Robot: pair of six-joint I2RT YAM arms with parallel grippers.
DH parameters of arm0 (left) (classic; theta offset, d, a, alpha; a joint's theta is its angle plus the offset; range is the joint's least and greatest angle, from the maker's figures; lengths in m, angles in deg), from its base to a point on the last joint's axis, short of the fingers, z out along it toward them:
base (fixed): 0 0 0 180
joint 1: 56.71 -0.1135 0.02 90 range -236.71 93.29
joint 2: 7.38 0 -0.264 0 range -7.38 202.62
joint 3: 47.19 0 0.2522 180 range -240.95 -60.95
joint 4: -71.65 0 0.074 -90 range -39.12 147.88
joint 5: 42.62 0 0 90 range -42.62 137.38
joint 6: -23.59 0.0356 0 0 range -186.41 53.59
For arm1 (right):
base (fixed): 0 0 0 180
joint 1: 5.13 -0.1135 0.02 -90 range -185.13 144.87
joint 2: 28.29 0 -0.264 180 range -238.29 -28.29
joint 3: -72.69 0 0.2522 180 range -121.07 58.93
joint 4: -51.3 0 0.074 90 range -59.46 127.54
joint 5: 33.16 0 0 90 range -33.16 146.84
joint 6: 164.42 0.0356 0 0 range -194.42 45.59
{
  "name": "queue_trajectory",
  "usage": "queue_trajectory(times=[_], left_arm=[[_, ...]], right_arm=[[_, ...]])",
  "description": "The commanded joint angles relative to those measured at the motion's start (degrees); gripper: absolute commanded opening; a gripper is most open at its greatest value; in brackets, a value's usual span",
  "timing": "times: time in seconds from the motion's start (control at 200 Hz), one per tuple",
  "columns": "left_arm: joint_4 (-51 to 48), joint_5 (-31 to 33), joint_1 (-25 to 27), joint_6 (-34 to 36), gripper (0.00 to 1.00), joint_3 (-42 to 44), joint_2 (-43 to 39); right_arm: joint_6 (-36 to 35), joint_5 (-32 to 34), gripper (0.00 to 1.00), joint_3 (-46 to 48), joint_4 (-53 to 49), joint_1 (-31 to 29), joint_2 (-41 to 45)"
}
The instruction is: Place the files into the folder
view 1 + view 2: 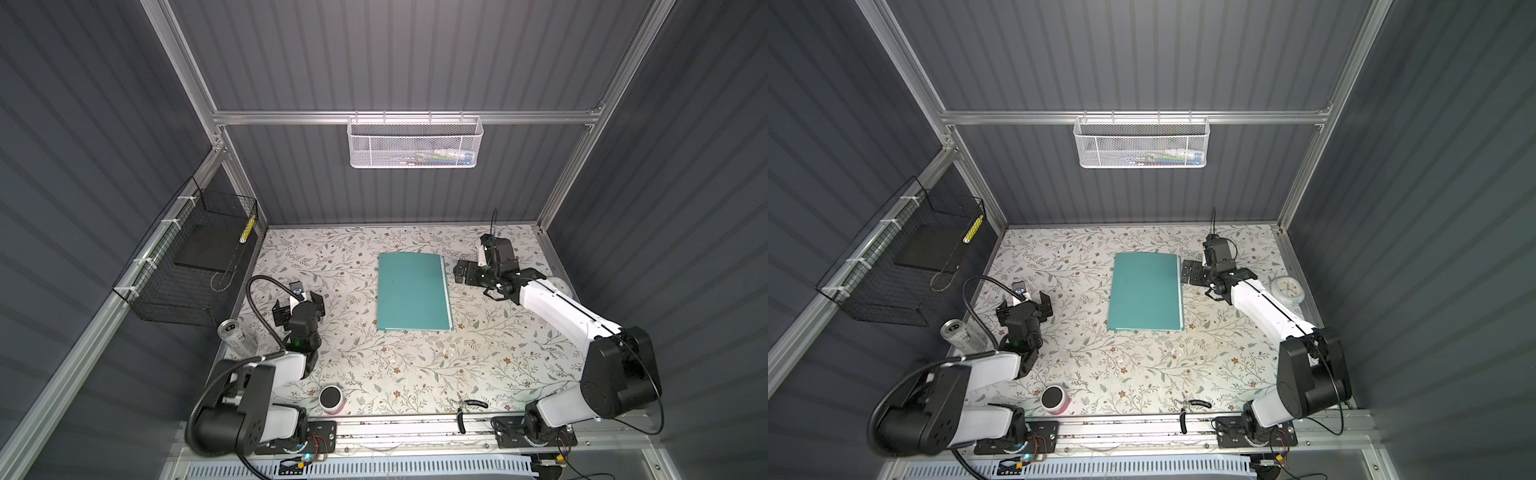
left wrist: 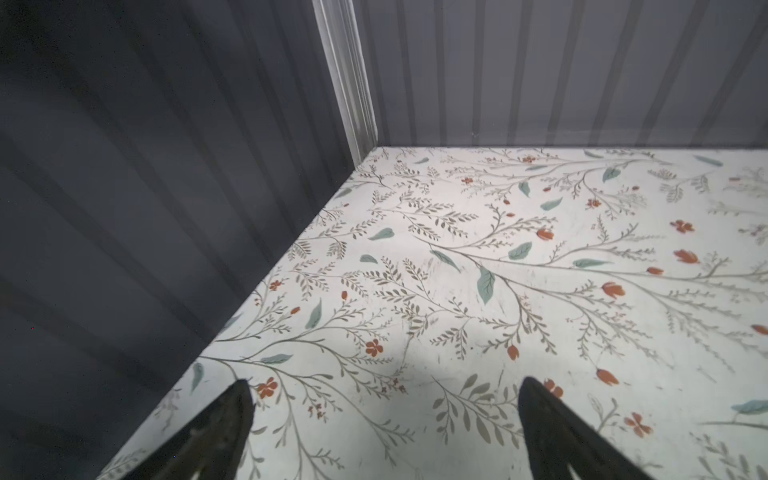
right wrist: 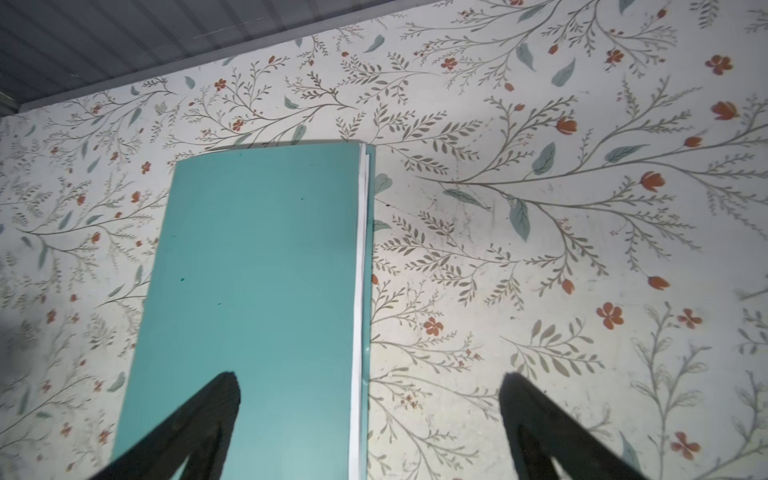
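Note:
The teal folder (image 1: 411, 293) (image 1: 1144, 291) lies shut and flat in the middle of the floral table. White edges of the files (image 3: 358, 291) (image 1: 1180, 291) show as a thin strip between its covers along the side nearest my right arm. In the right wrist view the folder (image 3: 257, 291) lies left of the centre. My right gripper (image 1: 460, 272) (image 1: 1187, 272) (image 3: 368, 382) is open at that edge, one finger over the cover and one over the table, holding nothing. My left gripper (image 1: 298, 303) (image 1: 1023, 305) (image 2: 384, 386) is open and empty over bare table, well left of the folder.
A drink can (image 1: 235, 336) stands by the left arm, and a pink cup with a black top (image 1: 331, 399) sits near the front edge beside pliers (image 1: 469, 405). A black wire basket (image 1: 187, 266) holds a dark slab (image 1: 205, 249). A white clock (image 1: 1286, 289) sits right.

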Motion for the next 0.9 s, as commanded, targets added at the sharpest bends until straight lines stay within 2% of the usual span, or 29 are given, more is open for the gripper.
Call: queue_trajectory(times=[0.0,0.02,0.055,0.085,0.13,0.205,0.255,0.28,0.34,0.405,0.46,0.525,0.635,0.721,0.756,0.796,0.846,0.876,0.896], left_arm=[[16.82,-2.37,-1.28,0.05,1.00,-1.10,11.40],[18.50,-4.81,-1.43,0.77,1.00,-0.82,12.11],[15.26,-8.46,-1.44,0.42,1.00,-0.76,11.75],[15.91,-8.08,-1.54,0.38,1.00,-1.01,13.40],[22.86,-7.98,-1.71,2.64,1.00,-0.93,16.37],[11.08,-9.48,-1.77,0.47,1.00,-3.20,12.74],[11.83,-8.51,-1.79,1.40,1.00,-5.08,14.81],[11.06,-7.29,-1.79,1.64,1.00,-6.17,15.10],[2.13,-7.00,-1.76,-0.42,1.00,-8.65,13.51],[5.98,-6.97,-1.88,0.63,1.00,-8.28,14.88],[3.25,-6.90,-1.88,-0.10,1.00,-8.71,14.10],[3.69,-7.13,-1.96,-0.01,1.00,-8.82,14.39],[2.86,-7.72,-2.23,-0.20,1.00,-9.09,14.27],[2.94,-8.21,-2.54,-0.29,1.00,-9.13,14.40],[2.85,-8.21,-2.59,-0.30,1.00,-9.20,14.28],[2.90,-8.21,-2.59,-0.29,1.00,-9.13,14.30],[2.98,-8.21,-2.59,-0.29,1.00,-9.13,14.32],[3.02,-8.21,-2.59,-0.29,1.00,-9.00,14.23],[3.02,-8.17,-2.59,-0.29,1.00,-9.02,14.24]], right_arm=[[-2.72,6.45,0.99,5.53,8.76,0.07,2.27],[-3.30,7.80,0.99,6.50,9.83,0.10,3.01],[-4.63,10.16,0.99,8.28,11.70,0.10,4.42],[-6.09,12.63,0.99,9.96,13.55,0.11,5.81],[-8.77,16.02,0.99,12.65,16.68,0.12,8.08],[-13.69,21.88,0.99,17.81,23.88,0.36,11.51],[-17.61,24.91,0.99,21.35,29.79,1.07,12.94],[-19.18,25.48,0.99,23.03,33.03,1.77,13.09],[-20.83,25.12,0.99,25.66,38.12,4.23,12.48],[-20.88,23.46,0.99,27.59,43.05,7.50,10.37],[-22.35,25.53,0.99,28.34,45.29,8.26,8.28],[-22.98,23.94,0.99,32.13,55.36,9.97,5.73],[-21.56,17.23,0.99,34.10,54.96,11.84,6.41],[-20.73,15.47,0.99,36.74,64.44,13.91,3.30],[-18.71,13.80,0.99,36.17,61.37,15.50,4.28],[-16.74,8.67,0.99,36.17,58.78,17.86,5.23],[-15.17,2.81,0.99,40.27,68.45,21.04,2.76],[-14.58,2.68,0.99,42.88,77.38,21.77,0.65],[-14.17,3.02,0.99,43.58,77.49,21.90,1.29]])
